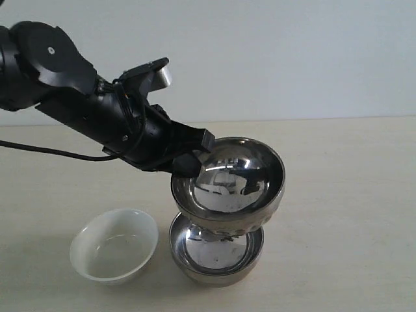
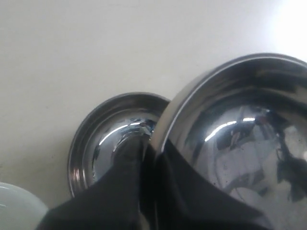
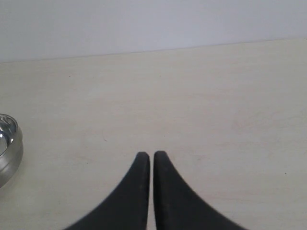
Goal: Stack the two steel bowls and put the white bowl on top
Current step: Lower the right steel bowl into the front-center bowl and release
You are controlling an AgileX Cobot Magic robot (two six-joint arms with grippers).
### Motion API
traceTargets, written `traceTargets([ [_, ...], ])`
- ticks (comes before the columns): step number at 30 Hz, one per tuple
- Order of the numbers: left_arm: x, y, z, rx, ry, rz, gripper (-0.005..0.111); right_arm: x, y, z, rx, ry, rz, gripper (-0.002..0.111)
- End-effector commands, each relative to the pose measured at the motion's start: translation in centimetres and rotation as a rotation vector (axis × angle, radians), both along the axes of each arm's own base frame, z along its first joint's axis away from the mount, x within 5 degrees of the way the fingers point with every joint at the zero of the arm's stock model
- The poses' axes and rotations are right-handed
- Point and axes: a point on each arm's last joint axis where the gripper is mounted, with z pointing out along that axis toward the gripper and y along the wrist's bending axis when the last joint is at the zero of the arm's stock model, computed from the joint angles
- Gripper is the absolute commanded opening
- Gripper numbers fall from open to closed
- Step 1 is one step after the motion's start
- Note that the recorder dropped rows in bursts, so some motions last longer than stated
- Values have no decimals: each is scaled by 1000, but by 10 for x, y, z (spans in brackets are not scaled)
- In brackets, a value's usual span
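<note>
My left gripper [image 1: 187,164] [image 2: 152,143] is shut on the rim of a steel bowl [image 1: 229,181] [image 2: 240,139], holding it tilted in the air. Directly beneath it the second steel bowl [image 1: 216,255] [image 2: 103,139] stands on the table. The white bowl [image 1: 115,244] [image 2: 19,208] rests upright to the left of that lower bowl. My right gripper [image 3: 151,155] is shut and holds nothing, hovering over bare table; it does not show in the exterior view. At the edge of the right wrist view a steel bowl [image 3: 7,148] shows in part.
The pale wooden table [image 1: 351,195] spreads wide to the right and behind the bowls. A black cable [image 1: 45,151] trails from the left arm across the table at the left. A plain light wall stands behind.
</note>
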Motion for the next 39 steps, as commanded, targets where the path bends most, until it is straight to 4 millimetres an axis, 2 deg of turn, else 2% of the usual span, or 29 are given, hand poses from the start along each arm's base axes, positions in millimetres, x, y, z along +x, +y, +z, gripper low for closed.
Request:
traceTargets([
  [1, 10, 3, -16, 9, 21, 19, 4, 0, 0, 1, -7, -14, 3, 0],
  [12, 19, 3, -43, 88, 20, -18, 4, 0, 0, 1, -7, -14, 3, 0],
  [18, 26, 12, -54, 110, 54, 1, 4, 0, 0, 1, -7, -14, 3, 0],
  [26, 20, 21, -69, 141, 73, -6, 4, 0, 0, 1, -7, -14, 3, 0],
  [39, 21, 21, -70, 148, 51, -19, 4, 0, 0, 1, -7, -14, 3, 0],
])
